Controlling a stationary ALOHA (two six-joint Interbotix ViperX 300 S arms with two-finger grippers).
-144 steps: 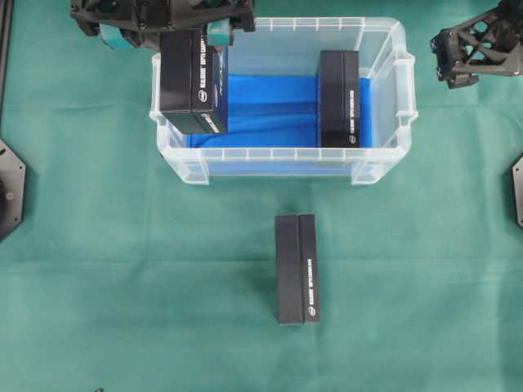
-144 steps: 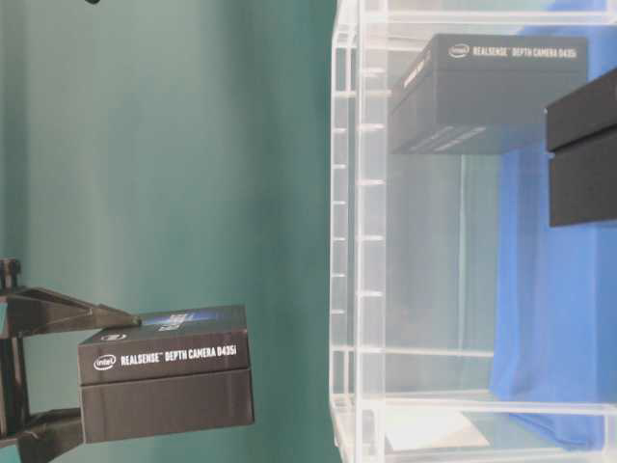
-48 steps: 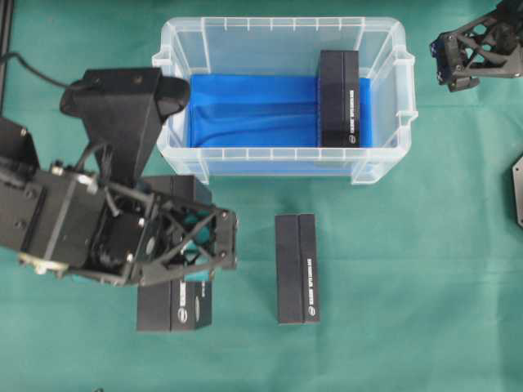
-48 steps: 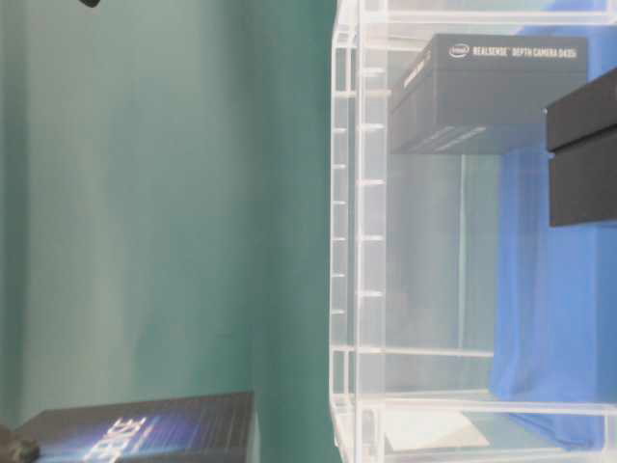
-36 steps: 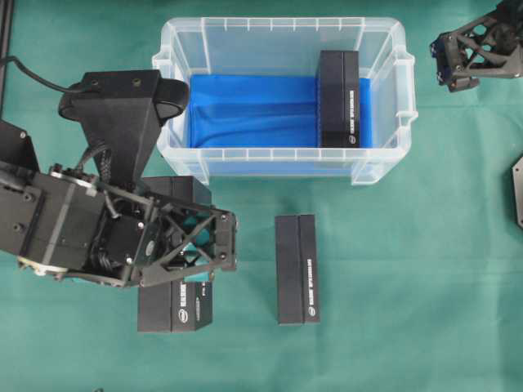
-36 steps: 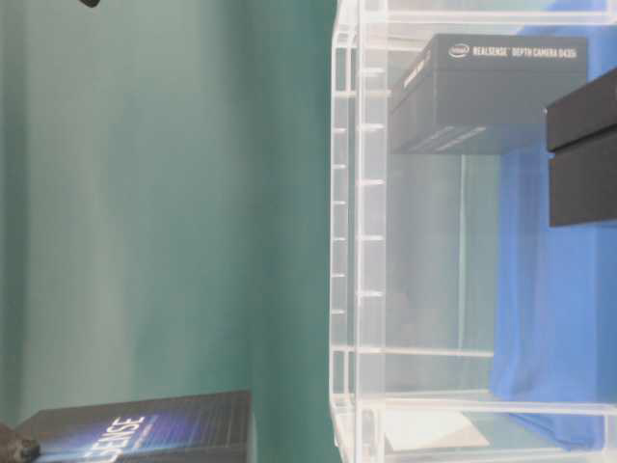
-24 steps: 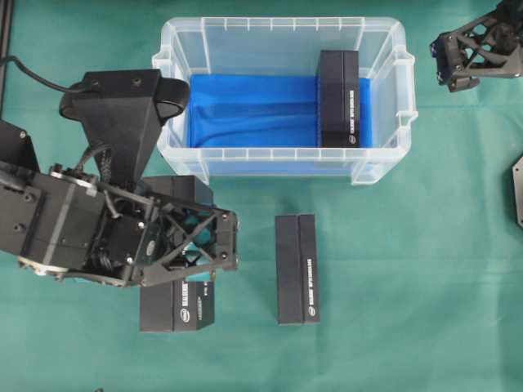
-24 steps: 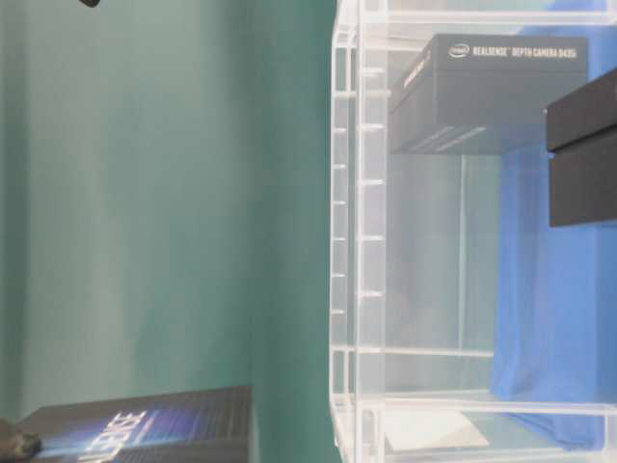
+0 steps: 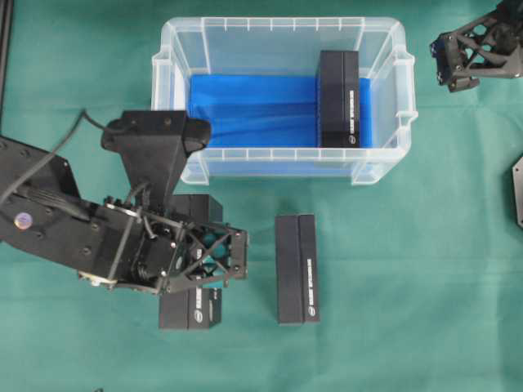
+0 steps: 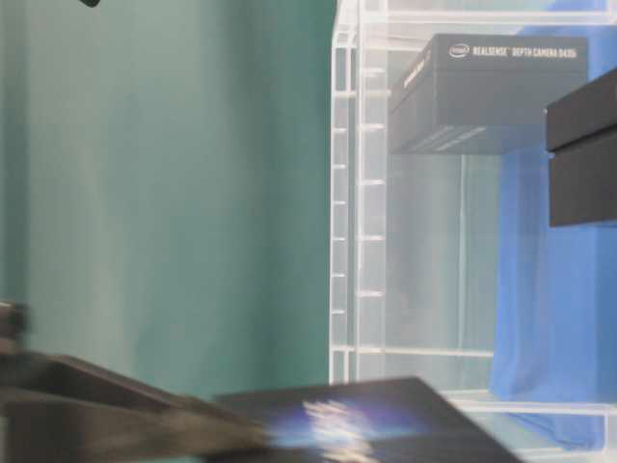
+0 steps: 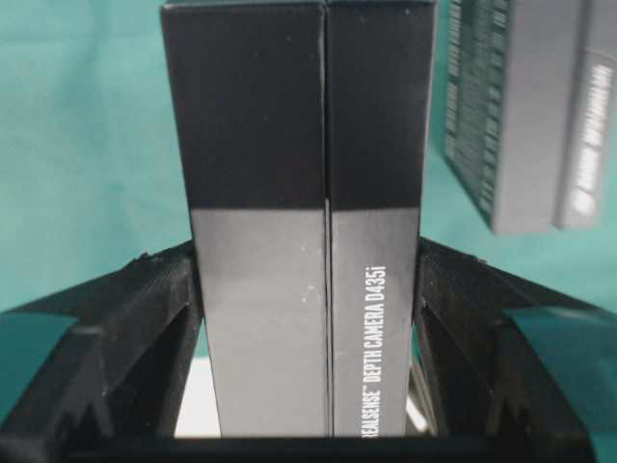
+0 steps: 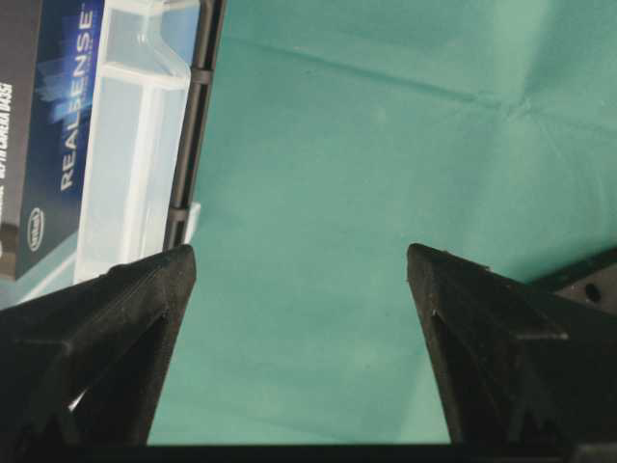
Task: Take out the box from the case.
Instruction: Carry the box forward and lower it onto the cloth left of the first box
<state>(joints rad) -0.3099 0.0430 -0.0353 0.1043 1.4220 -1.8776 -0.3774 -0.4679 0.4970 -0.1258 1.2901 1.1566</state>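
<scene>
The case (image 9: 282, 24), a clear bin with a blue lining, stands at the back of the green cloth. One black box (image 9: 339, 98) lies inside it at the right. My left gripper (image 9: 206, 261) is in front of the case, shut on another black box (image 9: 188, 310). In the left wrist view this held box (image 11: 308, 145) fills the gap between both fingers, with the gripper (image 11: 307, 249) pressed on its sides. A third black box (image 9: 297, 268) lies on the cloth just to the right. My right gripper (image 9: 470, 49) hangs open beside the case's right end, with nothing in it (image 12: 301, 260).
The table-level view shows the case wall (image 10: 347, 193), the box inside it (image 10: 492, 92) and the blurred held box (image 10: 366, 420) at the bottom. The box on the cloth (image 11: 521, 106) lies close to the right of the held one. Green cloth stretches to the right.
My left arm has moved down and toward the front with the box in its grip, closer to the box on the cloth. The right arm has stayed still.
</scene>
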